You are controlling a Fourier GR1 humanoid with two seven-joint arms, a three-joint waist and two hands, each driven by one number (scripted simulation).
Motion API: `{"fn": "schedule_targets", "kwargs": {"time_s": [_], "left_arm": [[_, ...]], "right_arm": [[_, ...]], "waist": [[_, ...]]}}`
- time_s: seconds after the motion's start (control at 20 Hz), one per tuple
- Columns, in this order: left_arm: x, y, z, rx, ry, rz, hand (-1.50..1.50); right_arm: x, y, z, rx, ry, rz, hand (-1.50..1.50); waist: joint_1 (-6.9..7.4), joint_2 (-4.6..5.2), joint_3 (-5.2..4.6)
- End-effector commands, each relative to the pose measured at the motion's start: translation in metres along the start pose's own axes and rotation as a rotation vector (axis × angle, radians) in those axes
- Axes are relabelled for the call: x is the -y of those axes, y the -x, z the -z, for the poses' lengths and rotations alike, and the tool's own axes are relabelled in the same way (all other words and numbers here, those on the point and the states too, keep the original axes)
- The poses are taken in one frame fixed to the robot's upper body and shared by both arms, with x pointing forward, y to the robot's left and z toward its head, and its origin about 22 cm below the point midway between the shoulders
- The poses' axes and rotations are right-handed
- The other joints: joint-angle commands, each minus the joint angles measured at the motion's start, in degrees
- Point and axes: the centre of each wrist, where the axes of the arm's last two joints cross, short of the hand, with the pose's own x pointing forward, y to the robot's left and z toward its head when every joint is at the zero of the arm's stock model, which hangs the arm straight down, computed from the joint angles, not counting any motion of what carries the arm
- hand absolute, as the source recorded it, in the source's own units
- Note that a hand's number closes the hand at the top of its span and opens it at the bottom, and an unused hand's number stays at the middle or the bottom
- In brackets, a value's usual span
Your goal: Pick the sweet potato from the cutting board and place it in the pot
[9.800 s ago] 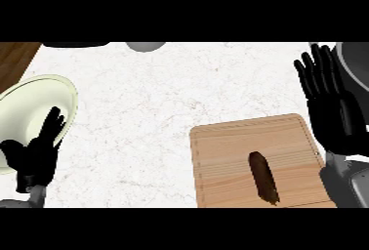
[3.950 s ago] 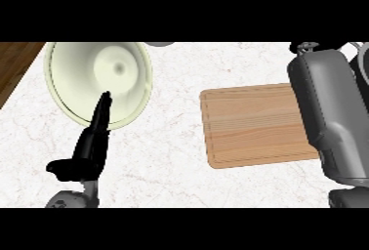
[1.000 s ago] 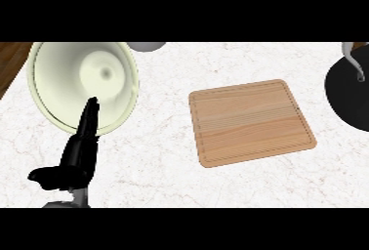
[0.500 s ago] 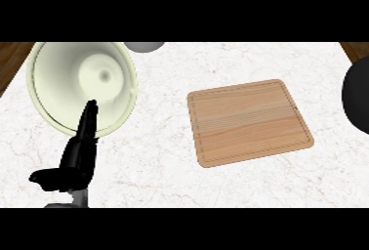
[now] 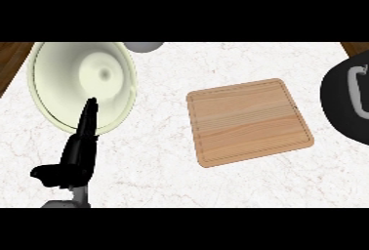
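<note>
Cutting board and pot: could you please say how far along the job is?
The cutting board is bare, so the pick-up looks done. No sweet potato shows; the pot is cut off at the right edge, leaving placement unconfirmed. The left hand rests open.

My left hand (image 5: 72,158) shows at the lower left of the head view, seen edge-on. Its fingers (image 5: 89,114) are straight and held together, pointing away from me toward the top of the view. The thumb (image 5: 45,173) sticks out to the left, apart from the fingers. The hand holds nothing. A short piece of the grey left wrist (image 5: 69,201) enters from the lower edge directly beneath the hand. At the right edge I see a large dark rounded shape with a grey loop on it; I cannot tell what part it is. My right hand cannot be made out.
</note>
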Motion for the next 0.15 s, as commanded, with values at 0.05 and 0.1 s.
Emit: {"fn": "schedule_targets", "kwargs": {"time_s": [0.05,0.1], "left_arm": [[-0.004,0.013,-0.001,0.004,-0.005,0.009,0.00],[0.000,0.001,-0.002,0.012,-0.015,0.001,0.00]], "right_arm": [[0.031,0.021,0.008,-0.001,0.072,0.031,-1.50],[0.023,0.013,0.000,-0.006,0.076,0.012,-1.50]], "waist": [[0.07,0.10,0.07],[0.10,0.02,0.04]]}}
